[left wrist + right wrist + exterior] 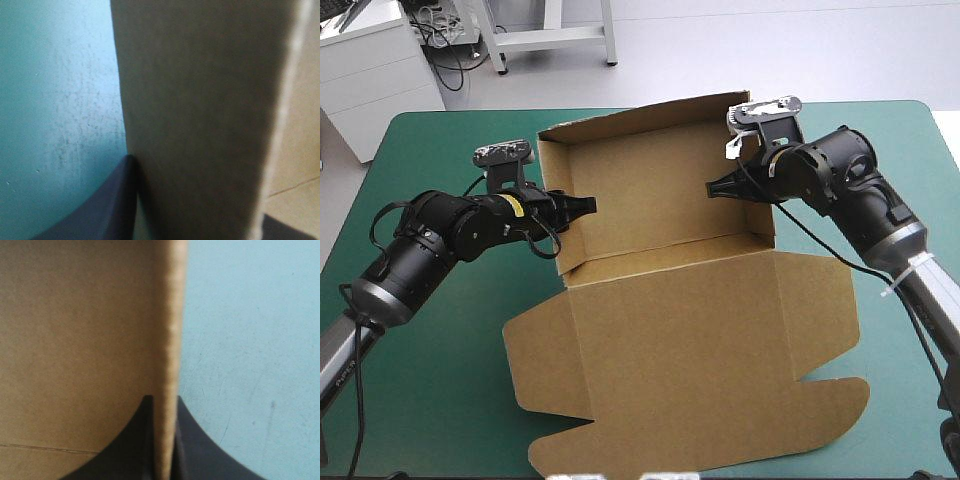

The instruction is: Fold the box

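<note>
while lid [710, 340] lies flat on teal-green cover [430, 400] nearest robot, box [660, 195] is held tilted up over mid-table as open tray; left gripper [585, 205] clamped on left wall [200, 100], right gripper [715, 187] clamped on right wall [167, 340]; back wall [640, 125] upright beyond.

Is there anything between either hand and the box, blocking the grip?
Nothing visible does. The left hand is shut on the left raised wall of the box, and the right hand on its right wall. Both wrist views show only board between the fingers.
</note>
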Motion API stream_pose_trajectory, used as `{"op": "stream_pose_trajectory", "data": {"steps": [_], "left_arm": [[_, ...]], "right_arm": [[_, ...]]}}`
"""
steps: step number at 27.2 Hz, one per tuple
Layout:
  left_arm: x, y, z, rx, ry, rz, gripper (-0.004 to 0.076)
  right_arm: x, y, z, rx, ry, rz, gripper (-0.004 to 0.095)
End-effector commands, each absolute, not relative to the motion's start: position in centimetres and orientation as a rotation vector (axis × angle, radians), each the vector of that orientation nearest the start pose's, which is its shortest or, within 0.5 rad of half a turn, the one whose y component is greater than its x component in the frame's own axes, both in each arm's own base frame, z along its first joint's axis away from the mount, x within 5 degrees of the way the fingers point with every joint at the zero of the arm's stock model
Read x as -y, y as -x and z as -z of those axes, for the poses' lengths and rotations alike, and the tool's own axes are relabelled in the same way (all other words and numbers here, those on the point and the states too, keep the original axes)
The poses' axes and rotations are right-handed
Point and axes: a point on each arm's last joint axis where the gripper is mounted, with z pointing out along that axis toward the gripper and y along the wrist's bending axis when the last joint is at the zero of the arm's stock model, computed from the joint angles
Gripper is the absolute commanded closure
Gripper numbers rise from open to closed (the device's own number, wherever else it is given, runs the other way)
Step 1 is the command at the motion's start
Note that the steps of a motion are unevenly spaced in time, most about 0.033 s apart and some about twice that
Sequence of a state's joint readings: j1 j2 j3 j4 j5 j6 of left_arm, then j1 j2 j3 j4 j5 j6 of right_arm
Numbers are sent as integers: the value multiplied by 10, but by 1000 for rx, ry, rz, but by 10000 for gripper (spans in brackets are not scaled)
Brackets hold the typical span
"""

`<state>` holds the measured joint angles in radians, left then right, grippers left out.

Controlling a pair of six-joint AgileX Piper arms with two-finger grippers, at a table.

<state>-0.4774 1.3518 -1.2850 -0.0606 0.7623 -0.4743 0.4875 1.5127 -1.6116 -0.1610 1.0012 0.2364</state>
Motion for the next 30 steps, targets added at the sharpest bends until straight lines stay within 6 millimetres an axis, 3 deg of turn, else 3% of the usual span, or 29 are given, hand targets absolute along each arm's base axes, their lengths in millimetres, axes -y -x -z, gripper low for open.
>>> {"op": "stream_pose_trajectory", "data": {"steps": [1,20,24,27,28,30], "left_arm": [[141,-255,-397,-2249,45,655,749],[138,-258,-397,-2220,-6,575,754],[138,-259,-398,-2204,-41,562,575],[139,-260,-400,-2175,-39,573,318],[139,-261,-402,-2157,-14,596,181],[140,-261,-404,-2146,6,618,119]], "right_arm": [[-140,-283,-440,-2215,300,-230,910],[-135,-279,-433,-2307,270,-189,912],[-135,-279,-433,-2312,270,-191,912],[-135,-279,-433,-2320,270,-190,912],[-135,-278,-432,-2326,270,-187,912],[-135,-279,-432,-2323,270,-188,912]]}}
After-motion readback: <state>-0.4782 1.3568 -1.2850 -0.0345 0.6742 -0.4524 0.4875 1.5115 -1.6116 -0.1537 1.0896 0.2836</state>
